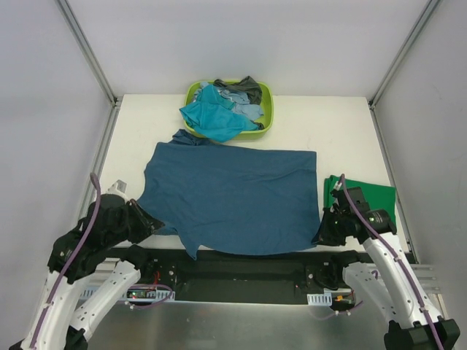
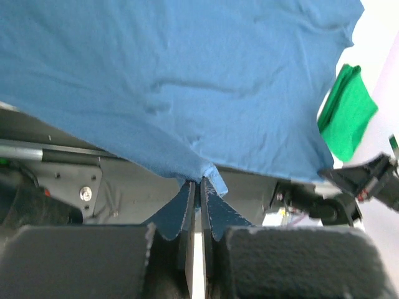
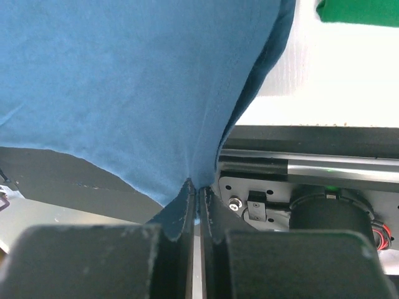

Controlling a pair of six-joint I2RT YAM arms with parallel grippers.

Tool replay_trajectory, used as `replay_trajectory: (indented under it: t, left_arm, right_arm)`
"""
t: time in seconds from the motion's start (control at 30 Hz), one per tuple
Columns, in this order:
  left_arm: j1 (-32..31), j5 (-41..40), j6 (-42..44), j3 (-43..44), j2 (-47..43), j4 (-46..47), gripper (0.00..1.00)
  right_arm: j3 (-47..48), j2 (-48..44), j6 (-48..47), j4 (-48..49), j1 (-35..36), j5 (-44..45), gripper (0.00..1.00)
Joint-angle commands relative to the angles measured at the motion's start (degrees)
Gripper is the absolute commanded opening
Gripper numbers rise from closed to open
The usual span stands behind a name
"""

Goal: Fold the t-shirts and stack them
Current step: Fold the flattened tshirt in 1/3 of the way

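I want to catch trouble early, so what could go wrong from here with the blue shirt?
Both jaws pinch only a sliver of the dark blue shirt hem, so it may slip out when lifted. The right arm is close beside the folded green shirt; swinging forward might drag it.

Left gripper (image 2: 199,185): fingers pressed together, pinching the cloth's edge between their tips.
Dark blue t-shirt (image 2: 187,75): fills the upper frame, wrinkled, drawn down to a point at the grip.
Green t-shirt (image 2: 346,112): folded, at the right, just past the blue shirt's edge, on the white table (image 2: 381,37).
Metal frame (image 2: 75,180): grey, bolted, under the cloth at left.
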Motion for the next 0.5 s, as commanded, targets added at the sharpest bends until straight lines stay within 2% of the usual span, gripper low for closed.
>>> replay_trajectory:
  t: [0.0, 0.1, 0.27, 0.47]
  left_arm:
    - [-0.6, -9.4, 4.3, 0.7, 6.0, 11.8, 0.0]
    - [-0.6, -12.0, 6.4, 0.9, 11.5, 16.0, 0.0]
    - [-0.6, -22.5, 7.1, 3.3, 19.9, 17.8, 0.0]
    - [-0.5, -25.1, 11.3, 3.9, 26.4, 25.9, 0.0]
  right_arm:
    - [3.5, 3.4, 0.2, 3.5, -0.1, 1.6, 0.01]
    - [5.2, 6.8, 0.1, 5.6, -0.1, 2.4, 0.01]
    - [8.8, 12.7, -0.1, 10.5, -0.5, 7.3, 0.01]
    - [13.2, 22.5, -0.9, 16.1, -1.6, 8.6, 0.01]
